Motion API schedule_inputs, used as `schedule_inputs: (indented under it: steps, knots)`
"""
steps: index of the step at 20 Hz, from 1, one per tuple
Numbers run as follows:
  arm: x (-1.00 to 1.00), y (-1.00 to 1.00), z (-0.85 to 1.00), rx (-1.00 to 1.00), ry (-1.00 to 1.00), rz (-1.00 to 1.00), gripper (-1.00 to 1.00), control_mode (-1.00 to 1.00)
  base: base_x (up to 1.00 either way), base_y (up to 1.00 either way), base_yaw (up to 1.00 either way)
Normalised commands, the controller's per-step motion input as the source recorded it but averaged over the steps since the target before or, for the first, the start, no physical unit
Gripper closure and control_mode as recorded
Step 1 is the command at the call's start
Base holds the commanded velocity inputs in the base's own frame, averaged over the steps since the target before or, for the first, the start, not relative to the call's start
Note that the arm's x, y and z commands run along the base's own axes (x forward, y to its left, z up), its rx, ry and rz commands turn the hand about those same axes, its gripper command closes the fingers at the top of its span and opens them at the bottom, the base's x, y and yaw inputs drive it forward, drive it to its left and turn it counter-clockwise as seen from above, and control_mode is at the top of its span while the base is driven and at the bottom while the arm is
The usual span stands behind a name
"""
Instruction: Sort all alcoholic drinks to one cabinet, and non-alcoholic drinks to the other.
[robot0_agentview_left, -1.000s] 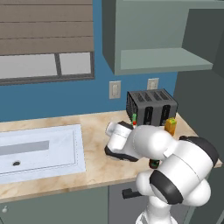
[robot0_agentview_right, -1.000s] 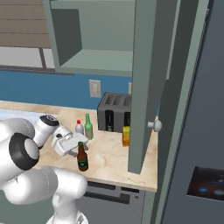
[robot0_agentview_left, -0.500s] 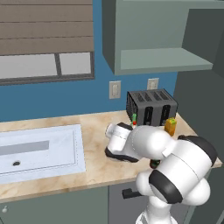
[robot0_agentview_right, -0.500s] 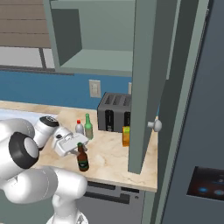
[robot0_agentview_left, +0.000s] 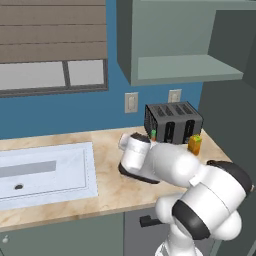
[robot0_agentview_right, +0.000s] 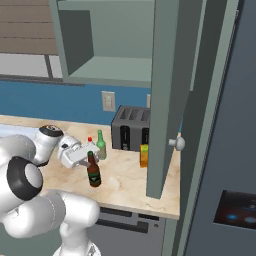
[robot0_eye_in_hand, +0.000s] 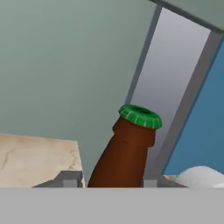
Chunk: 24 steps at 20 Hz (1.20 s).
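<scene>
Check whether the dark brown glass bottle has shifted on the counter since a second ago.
Yes. The dark brown glass bottle has shifted slightly in front of the black toaster.

Brown bottle (robot0_eye_in_hand: 124, 153): smooth glossy glass, ridged green cap. Green bottle (robot0_agentview_right: 101, 145): glassy. Counter (robot0_agentview_left: 107, 190): mottled beige stone look. Toaster (robot0_agentview_left: 173, 122): dark metal, slight sheen. Cabinet door (robot0_agentview_right: 170, 90): matt grey-green.

No readable text anywhere, brown bottle (robot0_agentview_right: 93, 173) label a blur, orange carton (robot0_agentview_right: 144, 155) print too small
</scene>
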Motion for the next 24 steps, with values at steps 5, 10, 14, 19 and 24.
schedule_inputs:
  steps: [5, 10, 14, 19, 24]
  knots:
    - [-0.12, 0.00, 0.93, 0.02, 0.00, 0.26, 1.00, -1.00, 0.00, 0.00, 0.00]
    - [-0.18, -0.13, 0.88, 0.03, 0.00, 0.36, 1.00, -1.00, 0.00, 0.00, 0.00]
    - [-0.20, -0.26, 0.82, 0.06, 0.00, 0.42, 1.00, -1.00, 0.00, 0.00, 0.00]
    - [-0.14, -0.35, 0.82, 0.08, 0.00, 0.38, 1.00, -1.00, 0.00, 0.00, 0.00]
    - [-0.03, -0.27, 0.73, 0.07, 0.00, 0.32, 1.00, -1.00, 0.00, 0.00, 0.00]
